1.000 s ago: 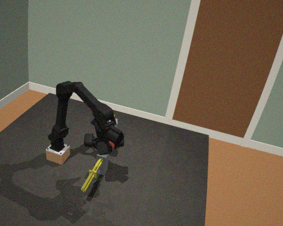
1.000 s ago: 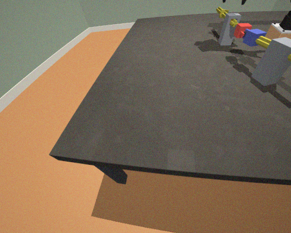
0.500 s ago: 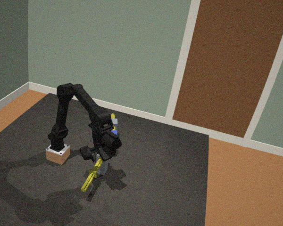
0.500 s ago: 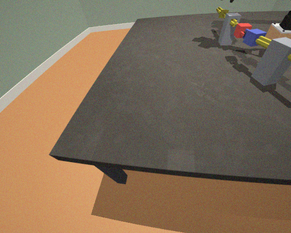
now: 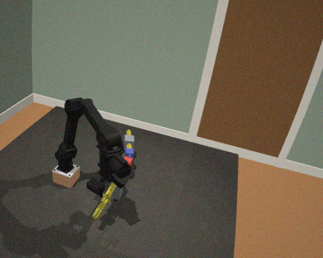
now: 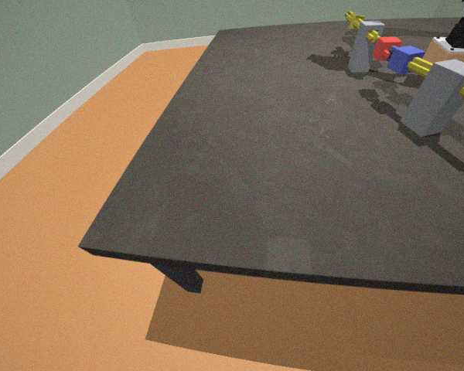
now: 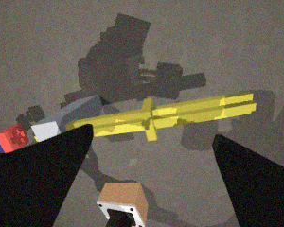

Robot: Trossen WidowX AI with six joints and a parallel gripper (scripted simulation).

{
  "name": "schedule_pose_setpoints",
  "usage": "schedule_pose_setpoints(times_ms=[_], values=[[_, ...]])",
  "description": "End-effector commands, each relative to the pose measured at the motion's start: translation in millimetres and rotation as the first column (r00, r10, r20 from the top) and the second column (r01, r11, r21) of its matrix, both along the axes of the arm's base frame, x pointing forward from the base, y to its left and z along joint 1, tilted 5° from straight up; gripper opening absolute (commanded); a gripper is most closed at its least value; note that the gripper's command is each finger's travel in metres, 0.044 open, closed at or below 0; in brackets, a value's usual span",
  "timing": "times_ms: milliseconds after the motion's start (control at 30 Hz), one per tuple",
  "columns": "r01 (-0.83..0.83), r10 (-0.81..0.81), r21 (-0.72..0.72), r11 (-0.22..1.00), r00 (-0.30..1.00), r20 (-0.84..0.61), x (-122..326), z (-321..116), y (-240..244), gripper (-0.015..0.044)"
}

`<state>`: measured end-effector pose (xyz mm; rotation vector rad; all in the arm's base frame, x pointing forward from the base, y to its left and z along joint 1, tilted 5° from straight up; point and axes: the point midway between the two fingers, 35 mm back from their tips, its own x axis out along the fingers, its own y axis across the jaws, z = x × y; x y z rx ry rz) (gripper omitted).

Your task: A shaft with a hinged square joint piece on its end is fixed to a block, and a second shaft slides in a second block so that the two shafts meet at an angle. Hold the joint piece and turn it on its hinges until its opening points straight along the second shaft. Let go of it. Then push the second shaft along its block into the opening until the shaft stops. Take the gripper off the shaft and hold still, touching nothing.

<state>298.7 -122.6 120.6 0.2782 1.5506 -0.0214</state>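
Two black, tapered jaws gape wide around nothing above a ridged yellow shaft (image 5: 104, 198) (image 6: 359, 22) (image 7: 180, 114).

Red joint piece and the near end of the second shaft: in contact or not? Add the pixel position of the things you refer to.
Apart: the exterior view shows a gap between the red joint piece (image 5: 127, 160) (image 6: 387, 49) (image 7: 12, 138) and the shaft's end.

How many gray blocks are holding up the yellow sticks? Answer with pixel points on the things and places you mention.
2. One gray block (image 5: 129, 138) (image 6: 436, 96) is on the blue piece's side. The other gray block (image 5: 117, 193) (image 6: 359, 52) (image 7: 45, 130) is on the red piece's side, holding the stick with a cross-shaped collar.
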Motion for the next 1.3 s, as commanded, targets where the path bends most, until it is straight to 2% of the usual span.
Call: schedule_pose_setpoints(times_ms=[0, 233, 433, 833, 1267], values=[[-0.103, 0.103, -0.042, 0.994, 0.995, 0.007, -1, 1, -16, 0.0440], [-0.296, 0.297, -0.107, 0.949, 0.955, -0.013, -6, 1, -46, 0.0440], [-0.280, 0.280, -0.108, 0.954, 0.960, -0.013, -6, 0, -47, 0.0440], [0.120, -0.121, -0.098, 0.988, 0.993, -0.007, -5, -19, -47, 0.0440], [0.534, -0.536, -0.074, 0.842, 0.844, -0.012, -6, -39, -47, 0.0440]])
